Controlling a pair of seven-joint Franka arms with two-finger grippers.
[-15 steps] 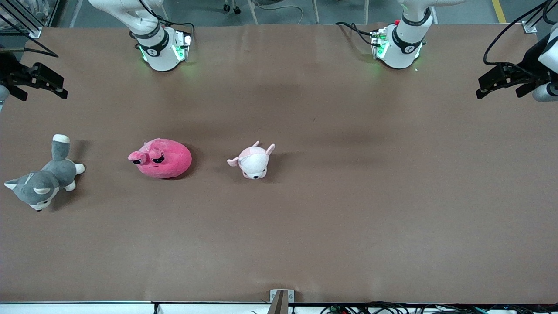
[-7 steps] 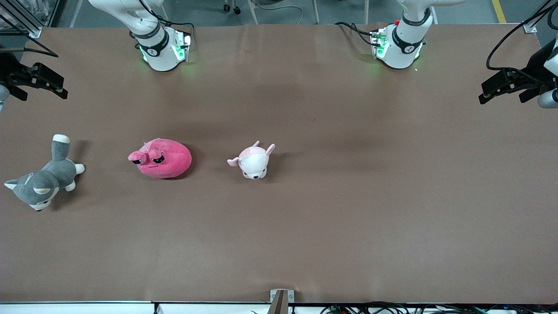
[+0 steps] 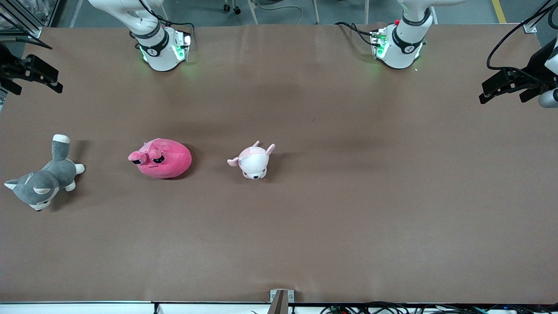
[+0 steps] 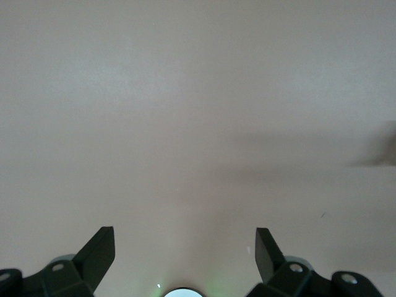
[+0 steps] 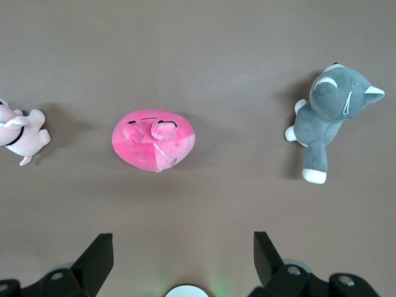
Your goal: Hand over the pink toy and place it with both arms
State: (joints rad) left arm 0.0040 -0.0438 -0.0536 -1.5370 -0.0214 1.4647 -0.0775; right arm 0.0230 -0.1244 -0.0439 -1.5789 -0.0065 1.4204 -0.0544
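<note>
Up and toward the table's edge drifts my right gripper (image 3: 30, 74), fingers spread wide on nothing, my left gripper (image 3: 508, 85) likewise wide and waiting at its own end, while the pink toy (image 3: 162, 158) lies between 2 other plushes.

Both arms rise from their bases along the top of the frame and swing out wide, so each end effector hangs at a side edge. The right end effector (image 3: 54, 87) sits at the upper left of the frame, up in the air, its fingers (image 5: 99, 257) spread wide apart (nothing between them). The left end effector (image 3: 481, 97) hangs at the upper right, its fingers (image 4: 99, 250) likewise parted with nothing in them.
</note>
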